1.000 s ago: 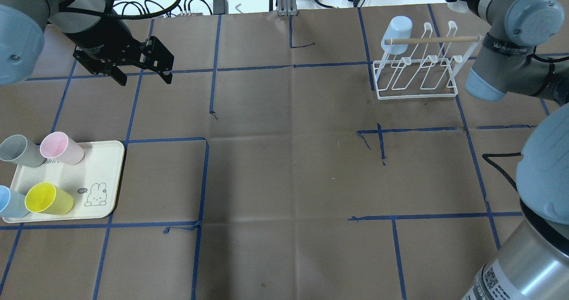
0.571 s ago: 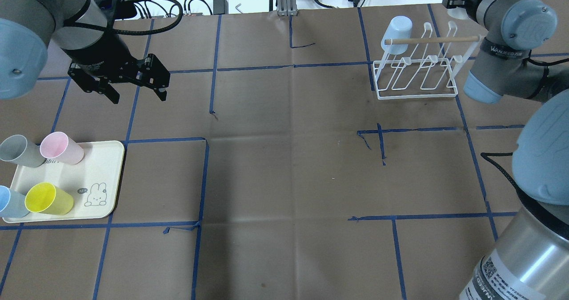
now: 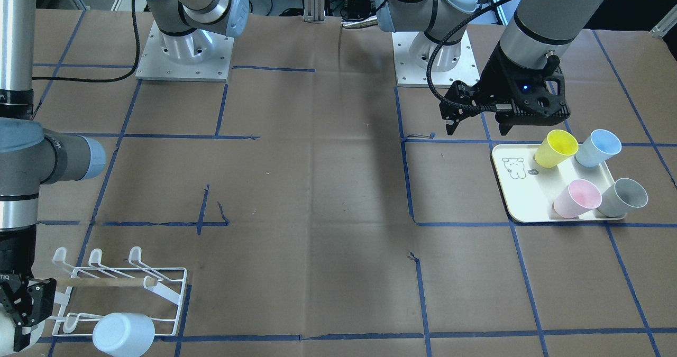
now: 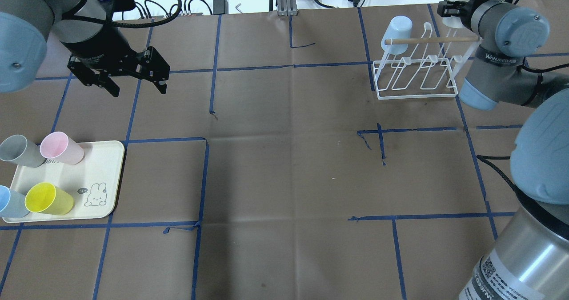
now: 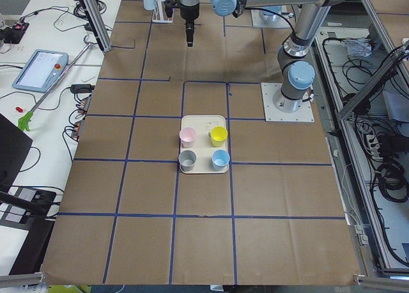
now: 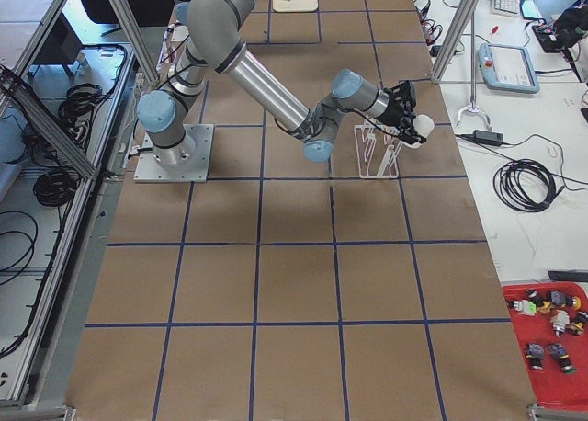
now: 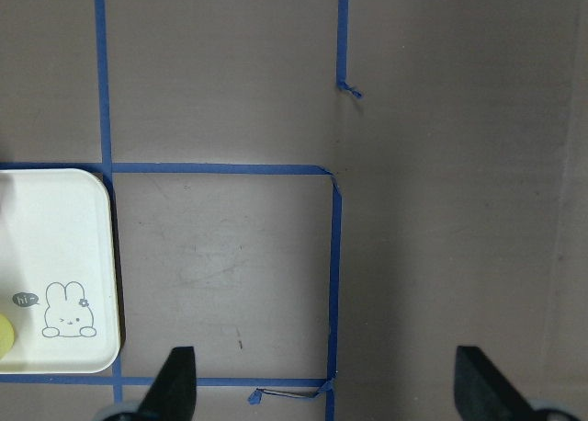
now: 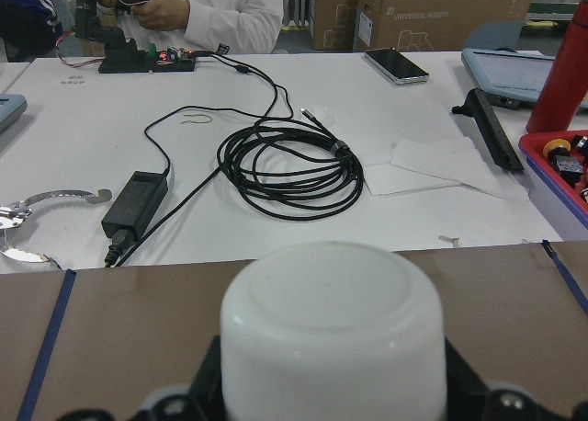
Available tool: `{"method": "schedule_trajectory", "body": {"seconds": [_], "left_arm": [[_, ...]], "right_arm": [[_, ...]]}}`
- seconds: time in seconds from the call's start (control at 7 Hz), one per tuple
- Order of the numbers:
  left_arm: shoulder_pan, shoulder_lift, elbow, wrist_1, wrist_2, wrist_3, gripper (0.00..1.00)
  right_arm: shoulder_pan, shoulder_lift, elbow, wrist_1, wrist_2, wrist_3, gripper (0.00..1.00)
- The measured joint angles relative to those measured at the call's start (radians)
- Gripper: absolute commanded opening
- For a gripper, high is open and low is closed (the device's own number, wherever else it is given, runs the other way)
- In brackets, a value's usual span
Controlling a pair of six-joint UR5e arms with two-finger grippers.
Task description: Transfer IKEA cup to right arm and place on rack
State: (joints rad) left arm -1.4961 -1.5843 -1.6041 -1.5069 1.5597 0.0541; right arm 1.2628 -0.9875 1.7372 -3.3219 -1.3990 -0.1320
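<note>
1. Motion since a second ago is showing only at the rack end of the table: the left gripper (image 4: 138,89), jaws spread and carrying nothing, is staying almost still, while the right arm (image 4: 493,64) is swinging its wrist in closer to the rack (image 4: 431,39)
2. The right gripper (image 4: 455,9) is clamping a white cup (image 8: 333,320), base toward its wrist camera, and the cup is hanging close by the rack's right-hand end, apparently not yet sitting on any prong (image 4: 427,25)
3. The handover is therefore looking finished and only the placing is remaining; a pale blue cup (image 4: 397,33) is already sitting on the rack, and the left arm will probably head for the tray next, where a pink cup (image 4: 61,148) and three others are waiting
4. The gripper body is covering much of the white cup from overhead, so its alignment with a prong is staying unreadable; the front-facing view is cropping it at the frame edge, and the right wrist camera is showing no rack at all
</note>
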Motion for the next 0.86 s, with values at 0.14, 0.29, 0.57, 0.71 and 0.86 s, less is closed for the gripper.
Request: {"method": "schedule_trajectory", "body": {"seconds": [0.14,0.29,0.57,0.71,0.86], "left_arm": [[-0.005,-0.001,0.005,0.003,0.001,-0.004,0.99],[-0.017,-0.003,0.012,0.004,0.004,-0.015,0.99],[-0.032,-0.01,0.019,0.005,0.006,-0.032,0.99],[-0.034,-0.012,0.02,0.005,0.006,-0.033,0.99],[-0.036,-0.012,0.019,0.005,0.006,-0.034,0.99]], "right_arm": [[0.001,0.0,0.01,0.0,0.0,0.003,0.1],[0.002,0.001,0.019,0.0,0.0,0.004,0.29],[0.004,0.0,0.028,0.003,0.0,0.002,1.0],[0.004,-0.002,0.027,0.007,0.0,0.012,1.0],[0.004,-0.005,0.026,0.012,-0.001,0.019,1.0]]}}
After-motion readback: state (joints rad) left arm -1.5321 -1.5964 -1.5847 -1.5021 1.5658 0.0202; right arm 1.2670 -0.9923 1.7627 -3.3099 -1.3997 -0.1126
